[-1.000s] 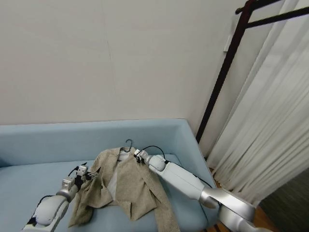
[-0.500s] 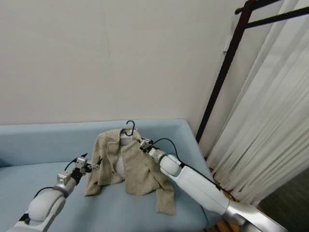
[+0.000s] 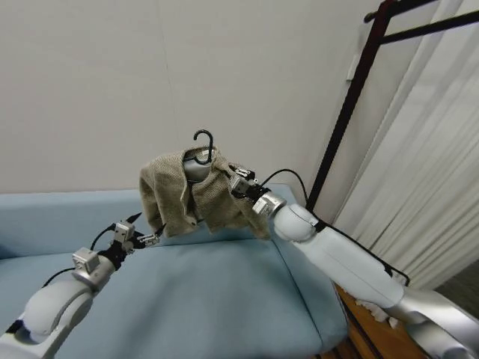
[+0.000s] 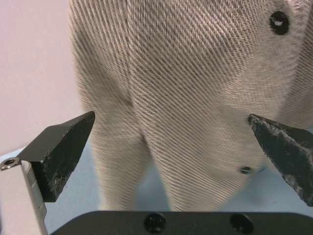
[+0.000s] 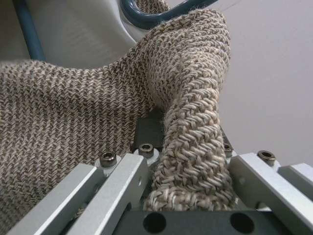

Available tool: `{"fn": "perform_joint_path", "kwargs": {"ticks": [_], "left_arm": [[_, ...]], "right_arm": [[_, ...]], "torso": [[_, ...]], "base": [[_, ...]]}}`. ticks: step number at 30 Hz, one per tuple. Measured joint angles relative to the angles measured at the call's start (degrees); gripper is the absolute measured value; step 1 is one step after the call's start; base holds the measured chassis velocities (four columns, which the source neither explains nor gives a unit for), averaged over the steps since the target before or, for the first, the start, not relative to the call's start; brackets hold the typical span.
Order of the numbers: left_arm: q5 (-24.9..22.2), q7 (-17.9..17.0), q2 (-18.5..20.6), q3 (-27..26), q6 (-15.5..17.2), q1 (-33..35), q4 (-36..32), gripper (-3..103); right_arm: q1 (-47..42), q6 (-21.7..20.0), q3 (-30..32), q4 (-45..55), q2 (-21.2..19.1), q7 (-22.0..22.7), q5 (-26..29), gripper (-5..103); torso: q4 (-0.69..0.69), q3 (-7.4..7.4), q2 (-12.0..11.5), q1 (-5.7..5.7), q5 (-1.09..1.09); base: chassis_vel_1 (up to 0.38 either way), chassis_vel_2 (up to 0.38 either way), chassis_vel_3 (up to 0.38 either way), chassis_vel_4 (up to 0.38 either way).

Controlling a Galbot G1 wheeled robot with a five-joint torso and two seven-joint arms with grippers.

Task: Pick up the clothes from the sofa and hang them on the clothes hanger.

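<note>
Beige knit cardigan (image 3: 179, 200) on its hanger (image 3: 196, 161) — up above the sofa (image 3: 217, 295) | our right gripper (image 3: 238, 180) pinched tight on its shoulder | our left gripper (image 3: 148, 238) wide apart by the hem | we should carry it level to the rack (image 3: 349, 103).

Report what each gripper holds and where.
Right gripper clamps the beige knitted cardigan at its shoulder, beside the dark hanger hook. Left gripper, open, holds nothing.
</note>
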Motion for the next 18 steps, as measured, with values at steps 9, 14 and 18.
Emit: {"fn": "perform_joint_path", "kwargs": {"ticks": [9,14,18], "left_arm": [[-0.05,-0.48,1.38,2.85,1.1,-2.57,0.17,100],[-1.79,-0.8,1.96,3.91,1.27,-2.66,-2.86,100],[-4.49,-0.44,1.58,4.64,0.69,-3.17,-5.33,100]], "right_arm": [[1.56,-5.05,-1.57,3.93,-3.25,2.04,8.51,10],[2.88,-6.68,-3.33,4.94,-4.5,3.51,10.95,10],[5.51,-8.21,-7.2,4.92,-4.45,4.8,12.01,10]], "torso": [[0.01,0.0,0.0,0.0,-0.02],[0.0,0.0,0.0,0.0,-0.01],[0.0,-0.01,0.0,-0.01,-0.01]], "base": [[0.0,0.0,0.0,0.0],[0.0,0.0,0.0,0.0],[0.0,0.0,0.0,0.0]]}}
